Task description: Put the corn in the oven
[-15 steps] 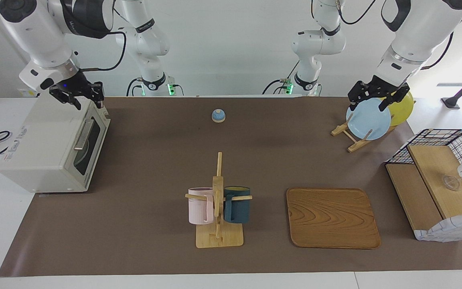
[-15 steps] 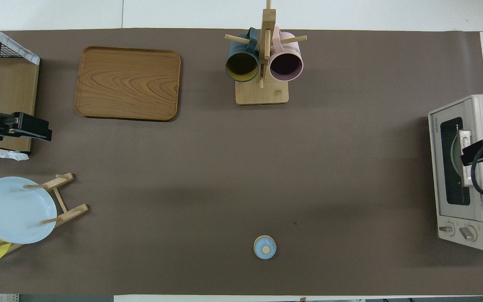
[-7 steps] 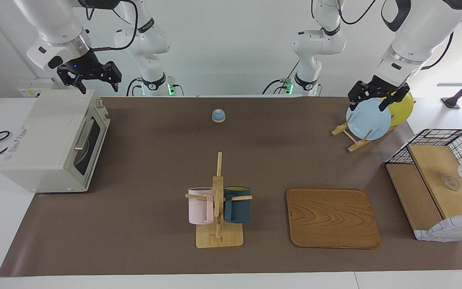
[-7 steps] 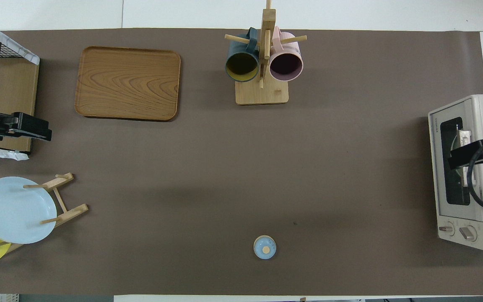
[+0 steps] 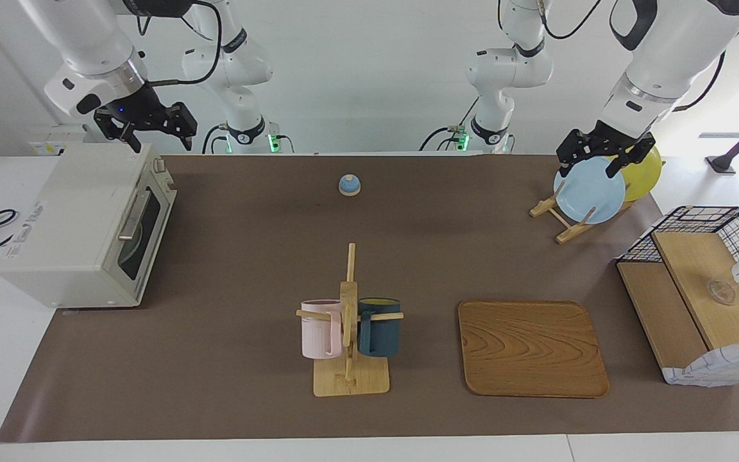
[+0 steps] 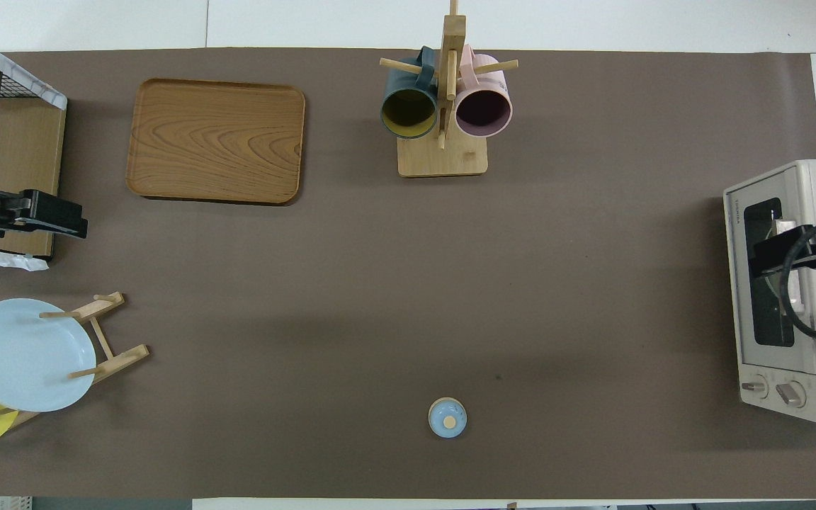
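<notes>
Both end effectors gape empty, the right end effector (image 5: 145, 131) above the shut oven (image 5: 81, 224).

Oven (image 5: 81, 231): boxy, off-white, at my right arm's end of the worktop (image 5: 247, 256). Its door is shut, dark glass facing the worktop's middle, bar handle across it, two knobs at the end nearer me. Corn not visible.

Bright, even light — soft shadows, sharp focus.
</notes>
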`<move>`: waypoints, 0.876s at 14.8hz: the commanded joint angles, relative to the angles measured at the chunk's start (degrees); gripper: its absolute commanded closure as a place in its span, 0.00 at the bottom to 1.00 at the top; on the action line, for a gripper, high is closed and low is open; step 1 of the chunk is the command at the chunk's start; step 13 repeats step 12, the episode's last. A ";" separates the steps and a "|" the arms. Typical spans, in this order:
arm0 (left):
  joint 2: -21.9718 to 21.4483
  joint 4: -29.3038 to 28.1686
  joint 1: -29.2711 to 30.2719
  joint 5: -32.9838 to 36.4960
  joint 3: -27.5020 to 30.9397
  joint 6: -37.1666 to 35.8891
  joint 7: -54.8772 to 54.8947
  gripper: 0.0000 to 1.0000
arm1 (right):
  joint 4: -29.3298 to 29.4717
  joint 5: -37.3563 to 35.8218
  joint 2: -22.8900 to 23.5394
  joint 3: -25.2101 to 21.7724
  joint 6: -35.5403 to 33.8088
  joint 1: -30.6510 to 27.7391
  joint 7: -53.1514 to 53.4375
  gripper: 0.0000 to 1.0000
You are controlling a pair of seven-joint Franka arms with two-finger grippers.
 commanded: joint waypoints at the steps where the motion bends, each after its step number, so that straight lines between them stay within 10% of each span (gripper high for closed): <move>1: -1.20 -1.30 0.78 1.12 -0.52 0.46 0.61 0.00 | 2.44 0.43 1.50 -0.17 -1.52 -0.26 0.93 0.00; 13: -1.20 -1.30 0.78 1.12 -0.52 0.55 0.61 0.00 | 2.26 1.23 1.32 1.85 -0.56 -3.79 1.02 0.00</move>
